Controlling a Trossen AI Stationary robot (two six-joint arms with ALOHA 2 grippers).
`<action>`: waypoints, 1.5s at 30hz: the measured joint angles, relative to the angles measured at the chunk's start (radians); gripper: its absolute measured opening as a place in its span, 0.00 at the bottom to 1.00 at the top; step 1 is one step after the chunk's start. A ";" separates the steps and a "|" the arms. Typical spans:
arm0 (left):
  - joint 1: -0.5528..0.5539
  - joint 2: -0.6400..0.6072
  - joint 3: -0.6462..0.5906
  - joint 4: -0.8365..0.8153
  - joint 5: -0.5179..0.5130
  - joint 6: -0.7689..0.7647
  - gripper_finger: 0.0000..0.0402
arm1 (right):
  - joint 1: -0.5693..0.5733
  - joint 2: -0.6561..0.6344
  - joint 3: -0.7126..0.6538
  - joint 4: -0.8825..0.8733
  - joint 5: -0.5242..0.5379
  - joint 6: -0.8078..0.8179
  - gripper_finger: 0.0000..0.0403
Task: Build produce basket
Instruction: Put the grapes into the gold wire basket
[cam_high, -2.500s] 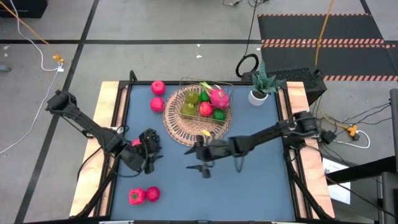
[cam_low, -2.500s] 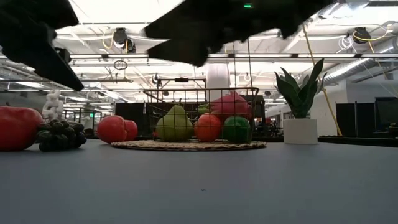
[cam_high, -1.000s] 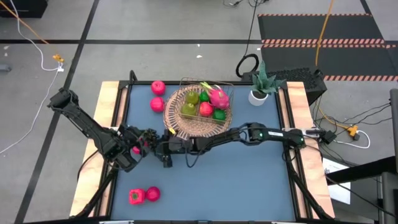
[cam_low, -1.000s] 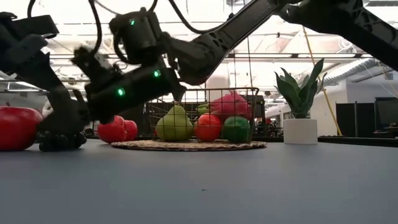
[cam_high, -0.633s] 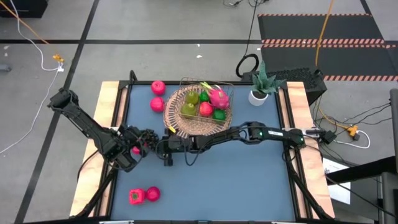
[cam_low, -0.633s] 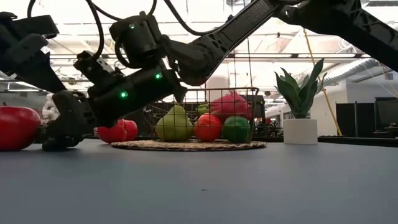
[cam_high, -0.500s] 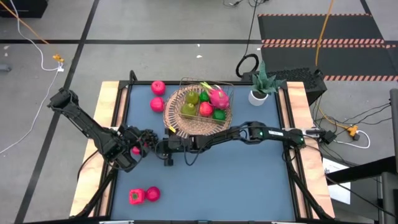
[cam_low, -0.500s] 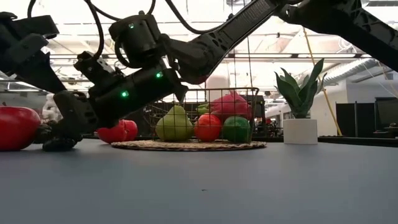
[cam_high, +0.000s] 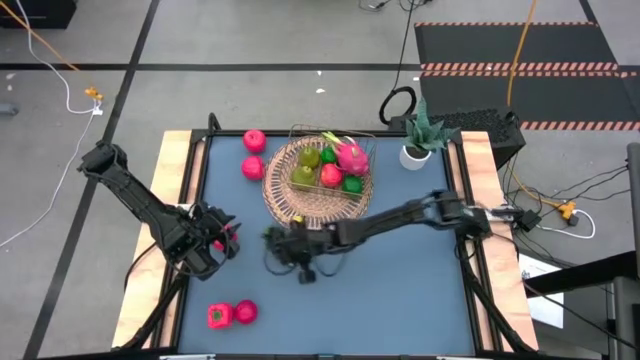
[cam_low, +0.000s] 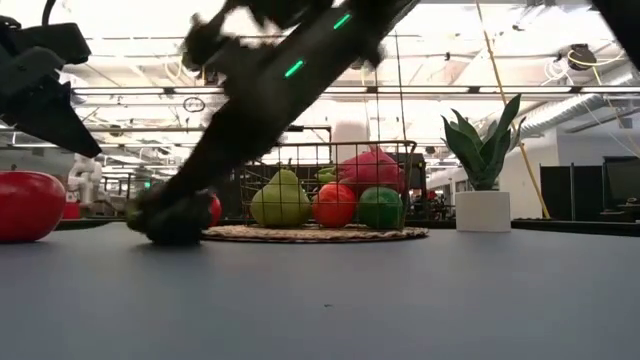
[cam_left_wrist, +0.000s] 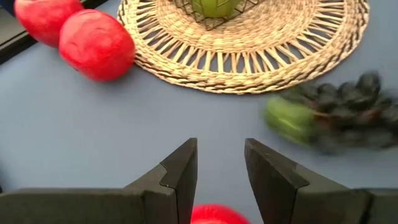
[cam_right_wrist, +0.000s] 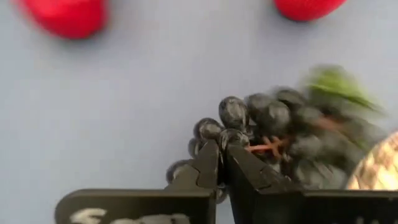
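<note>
The wicker basket (cam_high: 300, 210) holds a pear, a red fruit, a green one and a pink dragon fruit inside its wire frame (cam_low: 325, 150). A dark bunch of grapes (cam_right_wrist: 280, 124) with a green leaf lies just in front of the basket's near-left rim. My right gripper (cam_right_wrist: 221, 152) is shut on it and shows in the high view (cam_high: 285, 245). To the left, my left gripper (cam_left_wrist: 221, 162) hovers over the table with nothing between its fingers. My left gripper is empty; a small red fruit (cam_high: 228, 232) lies on the table beneath it. The fingertips stand apart and do not touch the fruit. My right gripper pinches the edge of the grape bunch (cam_right_wrist: 211, 134) between its fingertips. It comes slanting down from the table's right. The bunch (cam_low: 175, 225) trails ahead of the fingers, low at the table top; whether it rests there I cannot tell.
Two red fruits (cam_high: 252, 153) lie at the far left beside the basket. Two more (cam_high: 232, 314) lie near the front left corner. A green plant in a white pot (cam_high: 415, 150) stands at the far right. Open blue table stretches to the near right.
My right gripper has shut on the grapes beside my left gripper. It has drawn them toward the table's right and a little toward its near edge, away from the left gripper. Its arm now slopes more steeply down.
</note>
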 joint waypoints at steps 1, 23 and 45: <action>-0.002 0.000 0.000 0.004 0.000 0.000 0.34 | 0.010 -0.059 -0.056 -0.003 -0.001 0.009 0.02; 0.013 -0.001 0.000 0.040 -0.023 0.023 0.34 | 0.090 -0.747 -0.844 0.314 0.141 0.399 0.64; 0.019 -0.001 -0.001 0.090 -0.023 0.076 0.34 | 0.181 -0.616 -0.843 0.155 0.092 0.735 0.61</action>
